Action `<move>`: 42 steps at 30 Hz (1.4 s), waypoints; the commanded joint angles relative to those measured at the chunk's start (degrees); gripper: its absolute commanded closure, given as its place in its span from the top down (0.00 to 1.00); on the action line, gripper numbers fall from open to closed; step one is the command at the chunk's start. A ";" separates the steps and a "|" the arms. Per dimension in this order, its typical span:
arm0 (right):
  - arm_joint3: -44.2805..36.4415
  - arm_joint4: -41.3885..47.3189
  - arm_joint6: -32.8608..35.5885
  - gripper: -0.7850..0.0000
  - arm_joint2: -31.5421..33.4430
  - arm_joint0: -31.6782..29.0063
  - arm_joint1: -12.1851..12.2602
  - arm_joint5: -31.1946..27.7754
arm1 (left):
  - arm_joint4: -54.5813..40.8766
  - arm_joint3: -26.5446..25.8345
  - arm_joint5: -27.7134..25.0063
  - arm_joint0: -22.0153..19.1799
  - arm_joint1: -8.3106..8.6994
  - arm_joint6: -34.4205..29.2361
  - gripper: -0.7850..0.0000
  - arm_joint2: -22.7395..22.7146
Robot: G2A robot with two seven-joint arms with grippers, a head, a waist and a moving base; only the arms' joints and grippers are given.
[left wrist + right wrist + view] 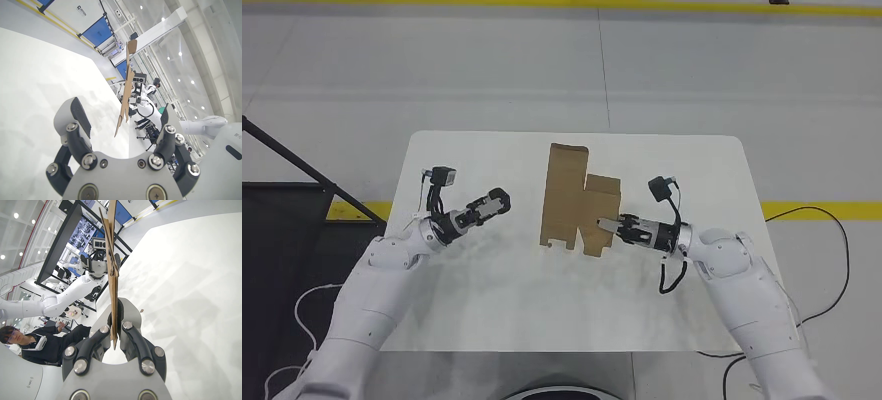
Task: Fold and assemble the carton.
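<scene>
A flat brown carton [568, 198] is held above the white table [492, 300] near its middle. My right gripper [604, 226] is shut on the carton's near right edge; in the right wrist view the cardboard sheet [113, 279] runs edge-on between the closed fingers [130, 315]. My left gripper [498, 203] hovers to the left of the carton, apart from it, open with nothing between its fingers [81, 115]. From the left wrist view the carton [127, 91] shows edge-on, lifted off the table, with the right arm behind it.
The table [37, 75] is bare around both arms. A black stand [282, 150] and dark mat lie off the table's left side. A cable [812, 215] trails on the floor at the right.
</scene>
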 commanded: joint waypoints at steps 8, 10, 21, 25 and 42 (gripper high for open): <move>-0.35 -0.27 -0.63 0.00 -0.02 -0.27 0.00 0.45 | 1.43 -2.49 2.26 0.37 -0.26 1.96 1.00 1.27; -1.78 -1.66 -1.99 0.00 -0.16 -1.01 0.07 1.25 | 0.15 -3.21 2.26 -0.04 -0.57 1.33 1.00 2.59; -3.65 -2.44 -2.62 0.00 -0.12 -2.04 0.74 1.70 | 3.47 0.10 -2.04 -5.60 -2.10 2.04 1.00 9.58; -3.44 -1.73 -2.59 0.00 -0.17 -1.83 0.92 1.34 | 7.55 1.90 -5.20 -6.52 -2.39 5.20 1.00 11.53; -1.14 2.76 0.56 0.00 -2.61 0.57 1.19 -0.08 | 8.21 1.25 -6.61 -7.05 -2.54 6.61 0.10 14.72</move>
